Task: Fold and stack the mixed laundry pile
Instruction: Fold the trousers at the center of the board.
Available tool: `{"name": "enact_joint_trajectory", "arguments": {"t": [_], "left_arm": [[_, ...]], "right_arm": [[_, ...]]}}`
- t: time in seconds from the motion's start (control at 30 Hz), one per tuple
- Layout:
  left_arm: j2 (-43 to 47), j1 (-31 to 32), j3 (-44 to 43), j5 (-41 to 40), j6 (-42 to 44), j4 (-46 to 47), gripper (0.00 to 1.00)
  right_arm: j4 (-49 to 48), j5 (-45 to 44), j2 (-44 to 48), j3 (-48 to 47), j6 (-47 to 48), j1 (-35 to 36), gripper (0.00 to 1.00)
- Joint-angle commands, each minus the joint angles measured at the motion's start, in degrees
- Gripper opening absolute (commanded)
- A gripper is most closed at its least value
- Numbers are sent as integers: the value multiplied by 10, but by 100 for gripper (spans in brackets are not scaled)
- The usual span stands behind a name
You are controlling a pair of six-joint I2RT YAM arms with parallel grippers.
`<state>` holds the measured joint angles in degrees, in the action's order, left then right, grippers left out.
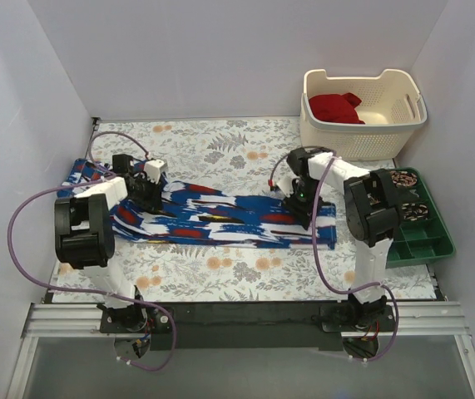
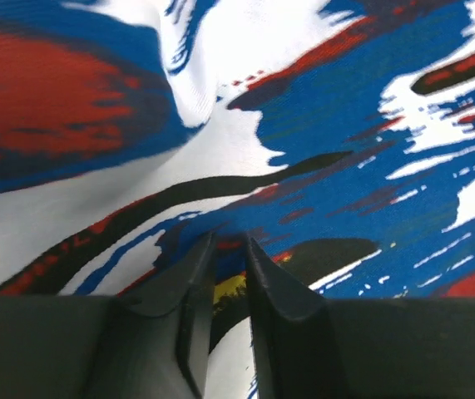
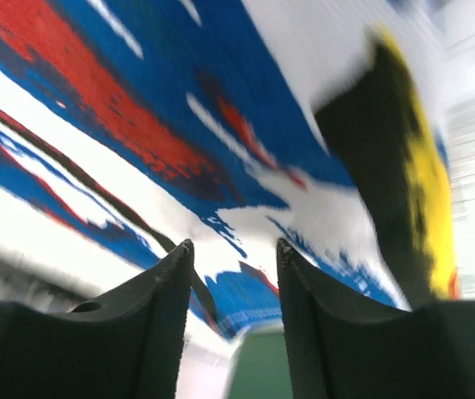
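The blue printed garment [image 1: 220,214] lies spread in a long band across the floral table cover. My left gripper [image 1: 148,198] sits low on its left part. In the left wrist view the gripper [image 2: 229,241] has its jaws nearly together with the printed cloth [image 2: 345,108] beneath and beyond the tips. My right gripper [image 1: 301,208] is on the garment's right part. In the right wrist view the gripper [image 3: 233,245] has its jaws apart, with the cloth [image 3: 137,100] and its hem just beyond the tips. The deep red garment [image 1: 335,106] lies in the basket.
The cream perforated basket [image 1: 403,108] stands at the back right. A green tray [image 1: 424,237] with coiled items sits at the right edge, close to the right arm. White walls enclose the table on three sides.
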<state>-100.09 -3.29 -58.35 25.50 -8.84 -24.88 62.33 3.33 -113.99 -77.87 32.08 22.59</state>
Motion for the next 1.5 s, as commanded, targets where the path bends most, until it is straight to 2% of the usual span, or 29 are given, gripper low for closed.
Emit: {"name": "enact_joint_trajectory", "arguments": {"t": [0.0, 0.07, 0.17, 0.2, 0.27, 0.37, 0.57, 0.9, 1.0, 1.1, 1.27, 1.4, 1.47], "left_arm": [[29, -39, 15, -29, 43, -23, 27], [76, -37, 8, 26, 60, -43, 36], [124, 6, 24, 52, 85, -42, 41], [158, 42, 51, 50, 103, -20, 42], [188, 69, 83, 57, 137, -9, 44], [214, 118, 130, 61, 175, -6, 44], [256, 165, 196, 38, 227, 17, 44], [235, 188, 227, -9, 267, 47, 45], [238, 188, 229, -11, 269, 47, 43], [240, 188, 230, -17, 273, 48, 39], [237, 188, 231, -21, 275, 48, 36], [235, 188, 233, -24, 278, 48, 28], [235, 188, 233, -24, 279, 48, 19]], "right_arm": [[-96, 30, 12, -79, -6, -4, 53], [-81, 71, 75, -50, -11, -6, 54], [-76, 85, 165, 32, -10, -16, 53], [-77, 83, 184, 52, -1, -22, 52], [-83, 60, 216, 99, 32, -24, 50], [-98, 46, 228, 127, 67, -25, 45], [-131, 32, 198, 140, 101, -25, 45], [-175, 2, 173, 178, 126, -25, 45], [-179, -3, 171, 177, 126, -25, 42], [-185, -11, 173, 184, 130, -25, 35], [-200, -32, 191, 189, 129, -25, 34], [-203, -34, 192, 188, 133, -25, 31], [-205, -49, 192, 188, 132, -25, 27]]}}
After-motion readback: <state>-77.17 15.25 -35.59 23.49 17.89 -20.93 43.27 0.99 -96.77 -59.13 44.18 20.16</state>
